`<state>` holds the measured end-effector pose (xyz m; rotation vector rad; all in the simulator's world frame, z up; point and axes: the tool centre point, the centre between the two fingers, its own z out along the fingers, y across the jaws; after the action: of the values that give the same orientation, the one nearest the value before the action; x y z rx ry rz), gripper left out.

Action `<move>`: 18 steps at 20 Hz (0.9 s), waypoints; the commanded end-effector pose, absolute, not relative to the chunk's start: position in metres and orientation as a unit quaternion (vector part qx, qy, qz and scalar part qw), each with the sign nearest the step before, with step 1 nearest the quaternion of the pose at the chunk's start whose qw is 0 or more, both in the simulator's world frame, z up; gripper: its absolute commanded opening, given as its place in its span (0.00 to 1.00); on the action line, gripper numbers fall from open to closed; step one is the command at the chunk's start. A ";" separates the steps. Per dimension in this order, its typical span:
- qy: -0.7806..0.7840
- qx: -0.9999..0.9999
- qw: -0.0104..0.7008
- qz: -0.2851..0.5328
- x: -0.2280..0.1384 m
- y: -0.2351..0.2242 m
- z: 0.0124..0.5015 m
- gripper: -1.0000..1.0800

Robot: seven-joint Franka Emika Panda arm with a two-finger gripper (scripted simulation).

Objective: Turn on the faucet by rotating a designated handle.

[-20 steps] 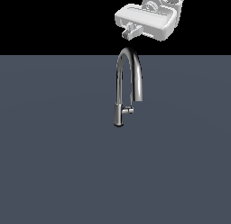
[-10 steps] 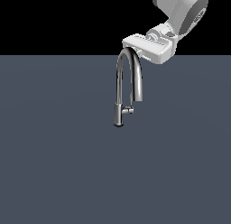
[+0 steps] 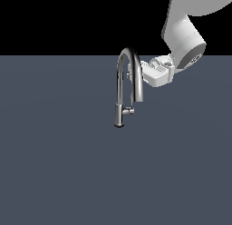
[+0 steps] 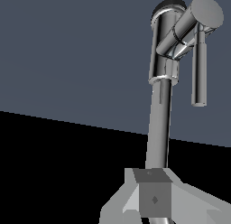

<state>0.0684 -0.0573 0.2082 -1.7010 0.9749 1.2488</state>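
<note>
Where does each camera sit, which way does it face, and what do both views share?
Exterior view: off the arm, facing the upright faucet and its handle; the white arm and end effector come in from the exterior view's right.
Wrist view: on the wrist, looking along the spout toward the base; one end effector finger shows.
Shared: faucet, handle, grey surface.
</note>
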 end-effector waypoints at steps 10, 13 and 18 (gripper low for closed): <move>0.431 -0.572 0.435 0.546 0.075 -0.056 0.140 0.00; 0.436 -0.559 0.439 0.551 0.075 -0.055 0.131 0.00; 0.438 -0.555 0.440 0.553 0.075 -0.055 0.128 0.00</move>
<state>0.0747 -0.0549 0.1275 -1.3796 1.0876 1.3747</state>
